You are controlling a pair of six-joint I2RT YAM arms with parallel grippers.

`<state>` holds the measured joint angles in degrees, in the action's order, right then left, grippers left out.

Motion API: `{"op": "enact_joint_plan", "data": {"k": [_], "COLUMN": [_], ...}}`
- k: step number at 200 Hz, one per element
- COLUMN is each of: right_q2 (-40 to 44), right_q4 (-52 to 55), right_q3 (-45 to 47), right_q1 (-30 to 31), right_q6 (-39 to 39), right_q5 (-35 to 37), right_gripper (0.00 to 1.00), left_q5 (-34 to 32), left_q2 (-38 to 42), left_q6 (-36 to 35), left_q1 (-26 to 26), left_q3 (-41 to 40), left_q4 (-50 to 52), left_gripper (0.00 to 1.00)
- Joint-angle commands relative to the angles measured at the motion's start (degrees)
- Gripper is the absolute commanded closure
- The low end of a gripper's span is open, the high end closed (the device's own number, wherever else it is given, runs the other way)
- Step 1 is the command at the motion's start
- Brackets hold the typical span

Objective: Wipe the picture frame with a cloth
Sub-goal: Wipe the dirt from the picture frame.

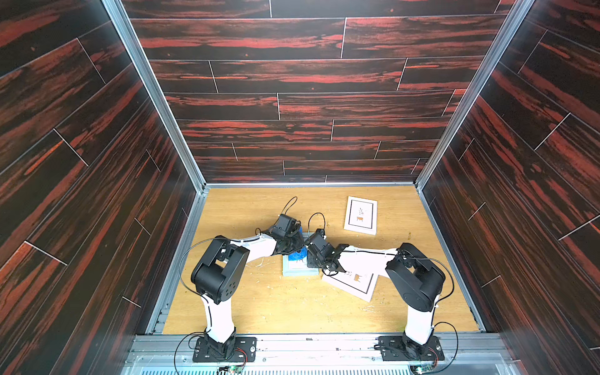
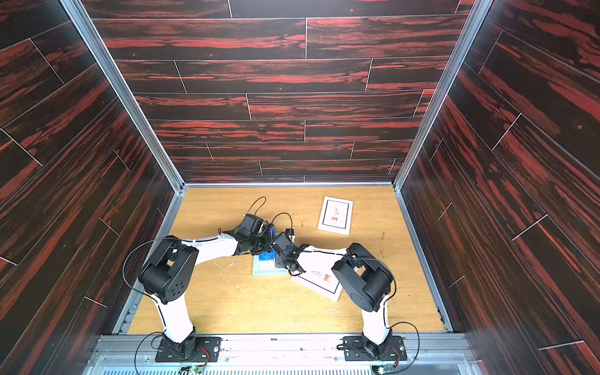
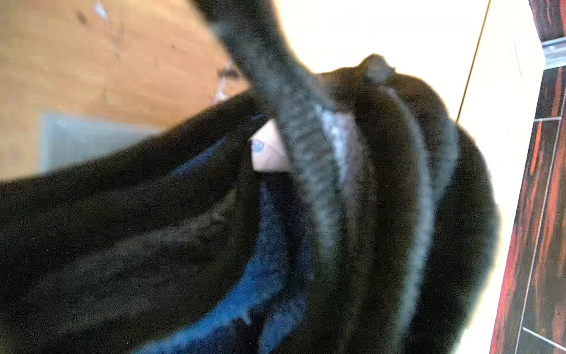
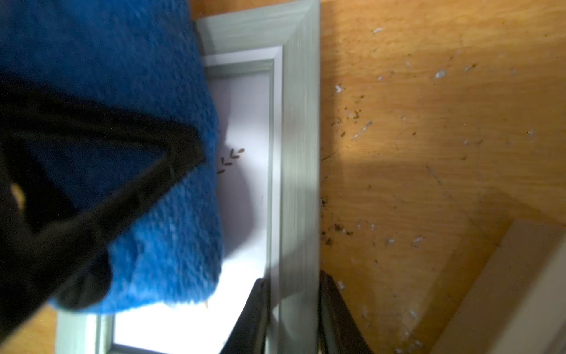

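While the right gripper (image 4: 294, 315), part-open, pinches the picture frame (image 4: 300, 153) by its rail at the centre of the table (image 1: 292, 308), the left gripper (image 1: 292, 243), shut on the cloth (image 4: 137, 76) atop it, should sweep flat, light strokes toward the bare corners

Bright blue cloth (image 4: 122, 76) (black trim), pale grey-green picture frame (image 4: 301, 153), honey wood-grain table (image 4: 428, 122).

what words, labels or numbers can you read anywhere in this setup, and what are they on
No text is legible in any view.
On the far print: a drawing only, no words legible.
On the near print: tiny dark marks, too small to read.
In the picture frame: just a leafy sprig, beside the cloth.
On a pale patch, left wrist view: a blue mark, too blurred.
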<state>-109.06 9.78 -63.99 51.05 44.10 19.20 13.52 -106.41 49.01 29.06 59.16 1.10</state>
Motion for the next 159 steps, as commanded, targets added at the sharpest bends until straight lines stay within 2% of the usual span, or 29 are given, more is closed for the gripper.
{"op": "enact_joint_plan", "data": {"k": [1, 19, 73, 91, 130, 148, 159], "right_q2": [-0.5, -0.4, 0.6, 0.6, 0.3, 0.3, 0.3], "right_q4": [3.4, 3.4, 4.4, 4.5, 4.4, 4.3, 4.3], "right_q3": [0.1, 0.2, 0.3, 0.3, 0.5, 0.6, 0.6], "right_q1": [-0.1, -0.2, -0.2, -0.2, -0.3, -0.3, -0.2], "right_q6": [0.1, 0.1, 0.2, 0.3, 0.4, 0.3, 0.0], "right_q5": [0.6, 0.6, 1.4, 1.6, 1.5, 1.5, 1.5], "right_gripper": [1.00, 1.00, 1.00, 1.00, 1.00, 1.00, 1.00], "left_q5": [2.1, 2.8, 2.8, 2.0, 1.4, 0.3, 2.4], "left_q2": [3.4, 2.2, -5.2, -3.7, 2.7, 1.8, -0.6], "left_q6": [1.9, 2.7, 0.0, 0.1, 2.7, 1.7, 1.6], "left_q1": [1.9, 1.8, -3.5, -2.0, 1.2, 0.3, -1.7], "left_q3": [-5.0, -5.1, 5.5, 3.9, -6.6, -5.5, -3.2], "left_q4": [2.4, 1.1, 3.6, 6.4, 5.3, 6.2, 5.2], "left_gripper": [1.00, 1.00, 1.00, 1.00, 1.00, 1.00, 1.00]}}
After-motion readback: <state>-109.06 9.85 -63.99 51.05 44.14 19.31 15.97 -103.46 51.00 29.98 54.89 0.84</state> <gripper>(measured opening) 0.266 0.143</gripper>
